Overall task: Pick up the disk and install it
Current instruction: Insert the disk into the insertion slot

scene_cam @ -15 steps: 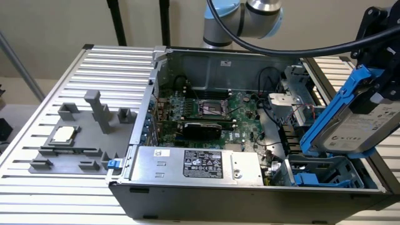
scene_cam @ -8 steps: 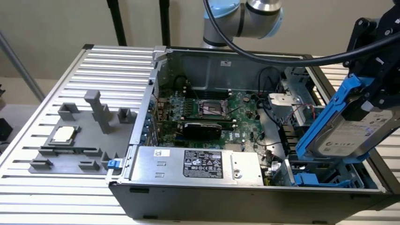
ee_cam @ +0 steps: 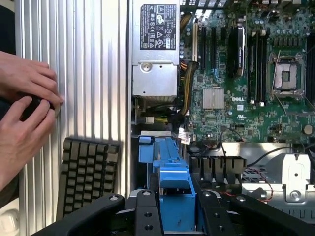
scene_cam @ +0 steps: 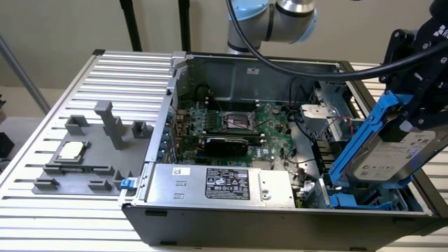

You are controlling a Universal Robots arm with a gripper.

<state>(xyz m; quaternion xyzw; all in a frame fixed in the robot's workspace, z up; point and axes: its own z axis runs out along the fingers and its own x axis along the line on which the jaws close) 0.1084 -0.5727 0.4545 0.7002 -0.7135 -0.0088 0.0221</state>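
The disk [scene_cam: 395,155], a silver-grey drive with a white label in a bright blue carrier frame [scene_cam: 365,134], hangs tilted on edge over the open computer case at the exterior view's right. My black gripper [scene_cam: 414,113] is shut on its upper end. The disk's lower end is close above the blue drive bay [scene_cam: 360,201] in the case's front right corner; I cannot tell whether they touch. In the wrist view the blue carrier [ee_cam: 174,189] sits clamped between the black fingers [ee_cam: 143,212] of the gripper [ee_cam: 175,209].
The case holds a grey power-supply box [scene_cam: 220,184], a motherboard [scene_cam: 231,123] and loose cables. On the ribbed table at the exterior view's left stands a grey fixture [scene_cam: 105,123] with a square CPU chip [scene_cam: 72,151]. A person's hands [ee_cam: 24,108] and a keyboard [ee_cam: 88,172] lie beside the case.
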